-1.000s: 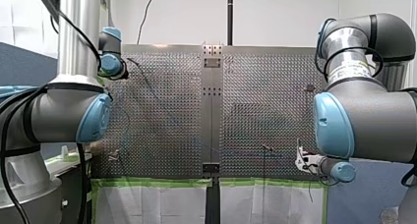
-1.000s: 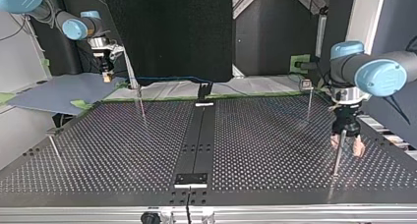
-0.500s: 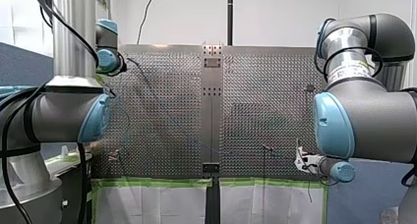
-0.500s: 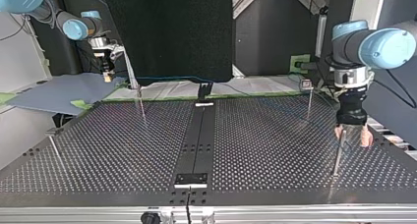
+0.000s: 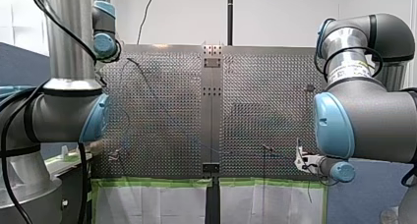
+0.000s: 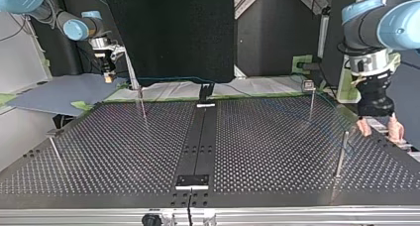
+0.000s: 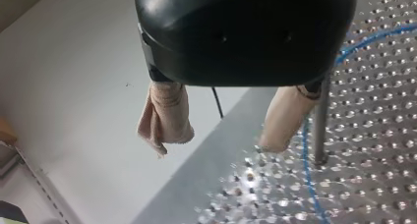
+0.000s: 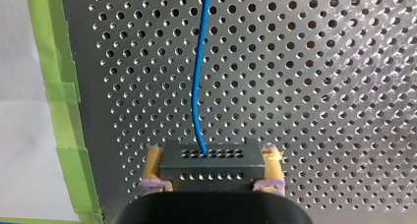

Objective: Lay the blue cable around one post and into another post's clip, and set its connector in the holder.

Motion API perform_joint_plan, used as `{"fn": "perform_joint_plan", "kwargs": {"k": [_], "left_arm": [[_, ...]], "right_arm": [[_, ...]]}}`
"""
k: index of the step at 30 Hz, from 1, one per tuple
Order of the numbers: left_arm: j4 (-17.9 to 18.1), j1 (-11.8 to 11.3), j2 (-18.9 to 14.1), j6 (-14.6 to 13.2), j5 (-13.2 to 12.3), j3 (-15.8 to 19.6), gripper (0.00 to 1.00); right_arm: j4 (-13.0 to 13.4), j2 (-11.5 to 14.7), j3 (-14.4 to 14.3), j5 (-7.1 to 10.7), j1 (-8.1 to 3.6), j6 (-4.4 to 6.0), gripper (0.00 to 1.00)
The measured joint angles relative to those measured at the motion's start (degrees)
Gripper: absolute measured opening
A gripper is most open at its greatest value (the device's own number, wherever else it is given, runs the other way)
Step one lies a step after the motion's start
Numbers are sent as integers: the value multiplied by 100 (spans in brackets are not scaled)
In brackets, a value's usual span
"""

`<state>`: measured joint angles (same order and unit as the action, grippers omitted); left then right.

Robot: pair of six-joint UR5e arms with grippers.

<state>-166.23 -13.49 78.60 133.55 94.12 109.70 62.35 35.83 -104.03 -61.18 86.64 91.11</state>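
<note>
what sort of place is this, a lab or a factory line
Probably a robotics lab test bench: a perforated metal table with thin metal posts, two grey-and-blue robot arms, and my right tool gripping a thin blue cable's black connector block.

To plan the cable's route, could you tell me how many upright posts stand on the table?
4, placed by the top view: near-left post, far-left post, far-right post, near-right post. The arms may hide others.

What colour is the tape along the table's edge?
Bright green tape, clearest in the right wrist view.
</note>
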Motion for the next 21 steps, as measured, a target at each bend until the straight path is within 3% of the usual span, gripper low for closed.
{"fn": "perform_joint_plan", "kwargs": {"k": [5,11,21], "left_arm": [[-289,44,-264,-287,287,-205,100],[-637,111,-275,-635,598,-541,100],[-1241,382,-252,-1240,222,-1145,100]], "right_arm": [[15,0,-1,0,0,44,0],[29,0,0,-1,1,104,0],[29,0,6,0,5,158,0]]}}
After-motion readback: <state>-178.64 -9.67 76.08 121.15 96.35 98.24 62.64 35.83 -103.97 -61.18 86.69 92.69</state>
